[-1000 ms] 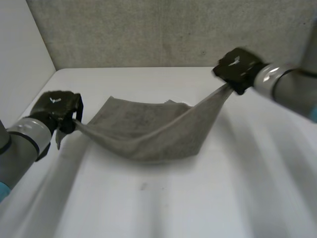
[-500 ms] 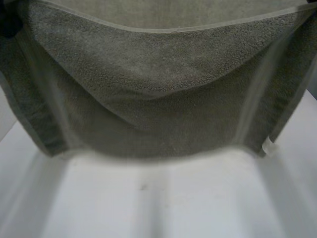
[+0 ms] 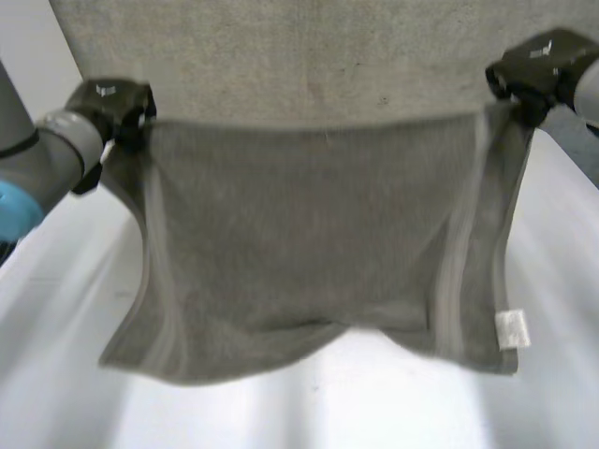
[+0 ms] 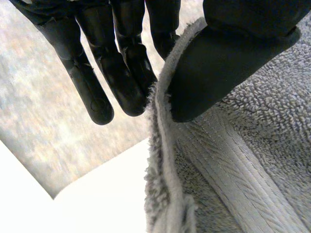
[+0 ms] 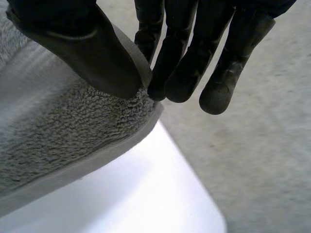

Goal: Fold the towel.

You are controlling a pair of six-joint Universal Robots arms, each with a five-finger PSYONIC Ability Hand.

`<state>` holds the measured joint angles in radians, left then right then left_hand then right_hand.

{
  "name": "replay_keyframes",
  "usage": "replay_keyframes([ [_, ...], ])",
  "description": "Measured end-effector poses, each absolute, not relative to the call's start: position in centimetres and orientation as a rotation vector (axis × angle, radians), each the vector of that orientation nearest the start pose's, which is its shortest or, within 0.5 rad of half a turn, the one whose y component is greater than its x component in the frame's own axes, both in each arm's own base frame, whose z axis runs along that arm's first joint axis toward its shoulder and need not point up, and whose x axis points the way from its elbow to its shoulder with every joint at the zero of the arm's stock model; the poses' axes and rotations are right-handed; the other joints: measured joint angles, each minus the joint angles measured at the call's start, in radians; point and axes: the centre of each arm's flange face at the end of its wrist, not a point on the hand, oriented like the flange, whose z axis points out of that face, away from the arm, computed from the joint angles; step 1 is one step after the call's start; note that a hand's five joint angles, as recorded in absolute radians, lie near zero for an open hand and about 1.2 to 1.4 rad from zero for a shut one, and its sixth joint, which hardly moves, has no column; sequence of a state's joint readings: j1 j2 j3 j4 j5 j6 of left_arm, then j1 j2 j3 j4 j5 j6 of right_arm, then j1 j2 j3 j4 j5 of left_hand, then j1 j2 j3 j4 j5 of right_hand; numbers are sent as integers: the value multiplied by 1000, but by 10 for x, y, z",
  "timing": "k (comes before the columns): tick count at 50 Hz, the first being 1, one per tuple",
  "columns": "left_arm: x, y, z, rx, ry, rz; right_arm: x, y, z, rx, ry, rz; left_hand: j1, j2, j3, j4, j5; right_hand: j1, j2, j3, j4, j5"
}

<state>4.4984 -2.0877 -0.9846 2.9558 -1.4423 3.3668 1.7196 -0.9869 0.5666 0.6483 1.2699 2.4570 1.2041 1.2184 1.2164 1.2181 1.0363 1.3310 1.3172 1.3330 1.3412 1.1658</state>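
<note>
Towel [image 3: 318, 243] hangs stretched flat, no longer sagging.

A speckled grey wall [image 3: 281, 56] backs the white table [image 3: 552, 374].

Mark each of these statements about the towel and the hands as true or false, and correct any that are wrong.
1. The left hand pinches an upper corner of the towel. True.
2. The towel lies crumpled in a heap. False: it hangs spread out between the left hand and the right hand.
3. A white tag sits near the towel's lower corner on the robot's right side. True.
4. The right hand is open and off the towel. False: its thumb and fingers pinch the towel's other upper corner, as the right wrist view shows.
</note>
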Motion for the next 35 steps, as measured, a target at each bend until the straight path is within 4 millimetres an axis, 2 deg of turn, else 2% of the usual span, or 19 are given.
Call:
replay_keyframes([
  [3, -233, -391, 301, 643, 2227, -2251, 221, -385, 346, -1267, 2136, -2157, 0, 0, 0, 0, 0, 0, 0, 0, 0, 0],
  [5, -240, -403, 338, 609, 2056, -2428, 227, -401, 358, -1215, 2062, -2338, 0, 0, 0, 0, 0, 0, 0, 0, 0, 0],
  [6, -242, -404, 349, 597, 2006, -2478, 229, -403, 361, -1201, 2044, -2376, 0, 0, 0, 0, 0, 0, 0, 0, 0, 0],
  [7, -244, -405, 370, 572, 1908, -2573, 232, -409, 369, -1162, 1989, -2474, 0, 0, 0, 0, 0, 0, 0, 0, 0, 0],
  [8, -245, -404, 379, 559, 1867, -2614, 233, -411, 375, -1137, 1948, -2533, 0, 0, 0, 0, 0, 0, 0, 0, 0, 0],
  [9, -247, -402, 401, 526, 1766, -2712, 236, -410, 393, -1078, 1834, -2663, 0, 0, 0, 0, 0, 2, 6, 0, 0, 0],
  [10, -247, -400, 410, 510, 1730, -2750, 237, -408, 405, -1042, 1763, -2733, 0, 0, 0, 0, 0, 2, 9, 0, 0, 0],
  [12, -247, -391, 440, 446, 1609, -2892, 242, -394, 445, -927, 1519, -2920, 0, 0, 0, 0, 0, 2, 9, 0, 0, 0],
  [14, -245, -385, 456, 402, 1554, -2976, 244, -381, 469, -860, 1369, -3003, 0, 0, 0, 0, 0, 2, 9, 0, 0, 0],
  [17, -243, -380, 464, 358, 1545, -3043, 246, -371, 484, -831, 1288, -3029, 0, 0, 0, 0, 0, 2, 9, 0, 0, 1],
  [20, -240, -383, 454, 324, 1629, -3042, 249, -370, 478, -869, 1338, -2969, 0, 0, 0, 0, 0, 2, 9, 0, 0, 4],
  [24, -234, -395, 415, 302, 1826, -2929, 253, -379, 445, -973, 1537, -2795, 0, 0, 0, 0, 0, 2, 9, 0, 0, 4],
  [26, -231, -401, 389, 298, 1936, -2846, 254, -382, 429, -1013, 1614, -2716, 0, 0, 0, 0, 0, 2, 9, 0, 0, 3],
  [27, -229, -404, 373, 297, 2001, -2791, 256, -385, 413, -1052, 1687, -2634, 0, 0, 0, 0, 0, 2, 9, 0, 0, 4],
  [30, -226, -407, 342, 298, 2109, -2691, 258, -389, 383, -1113, 1800, -2490, 0, 0, 0, 0, 0, 2, 9, 0, 0, 4],
  [32, -224, -410, 311, 310, 2190, -2604, 260, -391, 351, -1169, 1900, -2344, 0, 0, 0, 0, 0, 2, 10, 0, 0, 4],
  [33, -224, -410, 303, 316, 2208, -2581, 261, -392, 342, -1184, 1925, -2304, 0, 0, 0, 0, 0, 2, 9, 0, 0, 4],
  [35, -224, -410, 265, 357, 2270, -2486, 262, -392, 302, -1237, 2022, -2145, 0, 0, 0, 0, 0, 2, 10, 0, 0, 4],
])
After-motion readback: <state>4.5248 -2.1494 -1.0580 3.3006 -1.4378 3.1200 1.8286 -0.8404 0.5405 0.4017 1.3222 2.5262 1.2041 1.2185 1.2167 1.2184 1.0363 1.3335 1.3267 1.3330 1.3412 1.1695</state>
